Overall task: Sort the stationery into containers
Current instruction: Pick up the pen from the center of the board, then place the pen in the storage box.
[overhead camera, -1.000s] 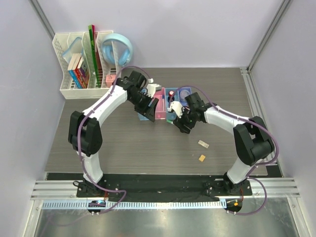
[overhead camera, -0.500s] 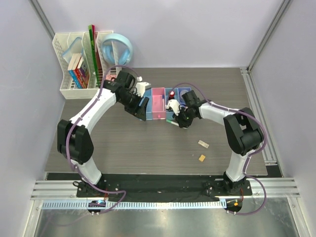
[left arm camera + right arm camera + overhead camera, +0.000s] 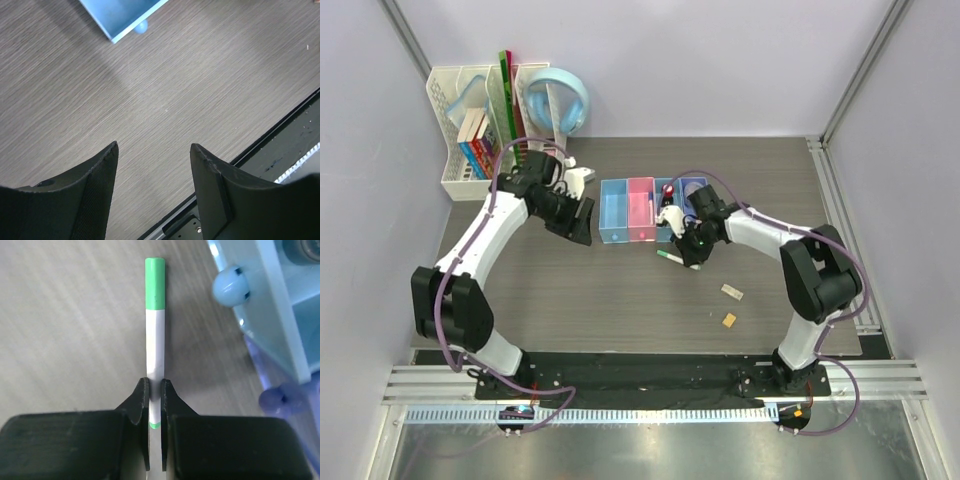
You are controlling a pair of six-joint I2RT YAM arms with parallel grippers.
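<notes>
The containers (image 3: 628, 210) stand as a joined row of blue, pink, blue and purple bins at mid-table. Just in front of the row's right half, a thin white pen with a green tip (image 3: 670, 257) lies on the table, and my right gripper (image 3: 688, 246) is shut on it. In the right wrist view the pen (image 3: 155, 335) runs straight out from between the fingers of the right gripper (image 3: 155, 389), green tip away. My left gripper (image 3: 582, 222) hangs open left of the bins, with nothing held. Below the left gripper (image 3: 154, 147) is bare table. Two small erasers (image 3: 732, 292) (image 3: 729, 320) lie at the front right.
A white mesh organizer (image 3: 480, 135) with books and a green ruler stands at the back left, light-blue headphones (image 3: 560, 100) beside it. A blue bin's corner (image 3: 125, 15) shows in the left wrist view. Blue (image 3: 270, 300) and purple (image 3: 285, 400) bin corners sit right of the pen.
My right gripper has shut on the pen. The left arm has swung left, away from above the bins, with its jaws staying open.
</notes>
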